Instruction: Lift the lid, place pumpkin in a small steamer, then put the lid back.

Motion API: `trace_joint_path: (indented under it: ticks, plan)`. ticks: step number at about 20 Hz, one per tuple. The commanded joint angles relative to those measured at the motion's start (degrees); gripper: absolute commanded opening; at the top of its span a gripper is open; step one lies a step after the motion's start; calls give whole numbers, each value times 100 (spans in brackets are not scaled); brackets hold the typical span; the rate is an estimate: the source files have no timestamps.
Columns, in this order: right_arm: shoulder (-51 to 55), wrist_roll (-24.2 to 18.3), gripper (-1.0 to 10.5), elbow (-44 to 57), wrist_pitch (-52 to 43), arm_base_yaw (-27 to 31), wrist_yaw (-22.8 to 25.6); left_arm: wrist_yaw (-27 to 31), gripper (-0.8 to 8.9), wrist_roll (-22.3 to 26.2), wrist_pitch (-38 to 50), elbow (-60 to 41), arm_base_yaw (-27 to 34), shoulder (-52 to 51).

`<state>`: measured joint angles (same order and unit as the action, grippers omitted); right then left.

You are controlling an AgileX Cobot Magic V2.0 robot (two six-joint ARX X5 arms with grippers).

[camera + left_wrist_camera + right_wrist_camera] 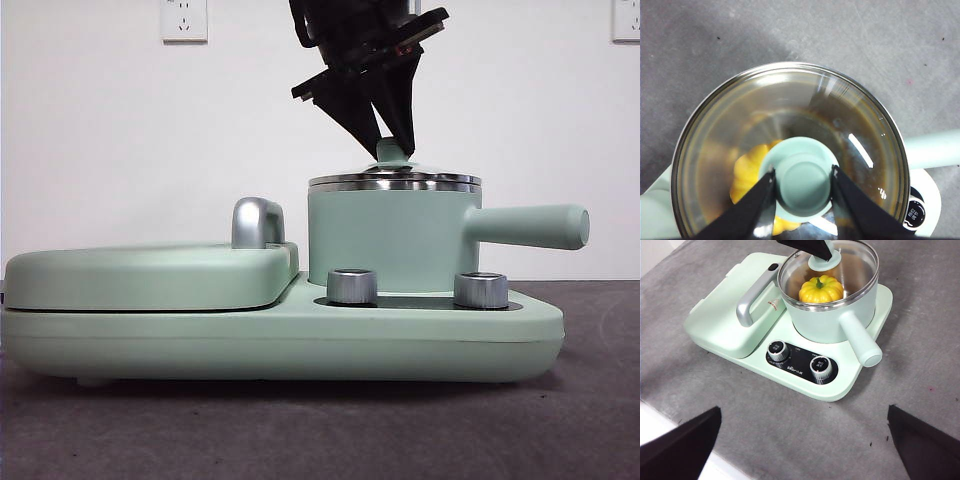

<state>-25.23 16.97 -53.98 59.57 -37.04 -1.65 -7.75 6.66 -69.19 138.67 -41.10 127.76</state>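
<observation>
Gripping the lid (790,145) knob, left hand (802,192); dial lettering unreadable.

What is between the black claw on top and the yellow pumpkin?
The glass lid. In the left wrist view the left tool clasps its knob, and the pumpkin shows through the glass, inside the small steamer.

From my front camera the small steamer's (385,240) solid wall hid the pumpkin completely, and the left gripper (392,135) ran off the top edge, so I saw only its lower part. On my left wrist camera the pumpkin (747,172) was a dim yellow patch under the lid's (790,115) reflective glass, partly covered by the knob (801,180); the lid's near rim was cut by the frame. On my right wrist camera the right gripper (805,450) showed only as two dark corners, and the dial lettering was too small to read.
</observation>
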Motion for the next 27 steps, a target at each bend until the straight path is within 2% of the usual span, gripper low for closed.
trace_joint_path:
  ticks: [1,3,4,5,8,11,13,16,19,21,24,27]
  plan:
    - [-9,66,550,-44,-37,-44,22,-22,132,-37,-83,146,-48,125]
    - [-9,66,550,-44,-35,-44,20,-22,382,-173,-85,146,-13,68]
    - [-9,66,550,-44,-35,-44,20,-22,460,-184,-94,146,11,-7]
    - [-9,66,550,-44,-35,-44,22,-22,481,-186,-146,146,26,-118]
    - [-9,61,550,-44,-37,-44,20,-22,480,-225,-470,146,61,-643]
    - [-11,59,550,-44,-39,-44,11,-24,476,-468,-778,105,74,-1456]
    - [-11,57,550,-42,-39,-44,-22,-22,458,-535,-846,-245,74,-2166]
    - [-11,-31,550,-44,-98,-46,-166,-22,453,-452,-935,-1316,74,-3407]
    - [-13,-157,549,-42,-262,-46,-595,-24,402,-356,-839,-2844,74,-4774]
    - [-13,-232,549,-44,-352,-46,-826,-22,402,-369,-647,-3565,74,-5372]
    - [-13,-393,549,-44,-433,-46,-1134,-22,402,-577,-157,-4736,74,-6363]
    - [-13,-435,549,-44,-428,-46,-1193,-20,402,-866,365,-5670,74,-7213]
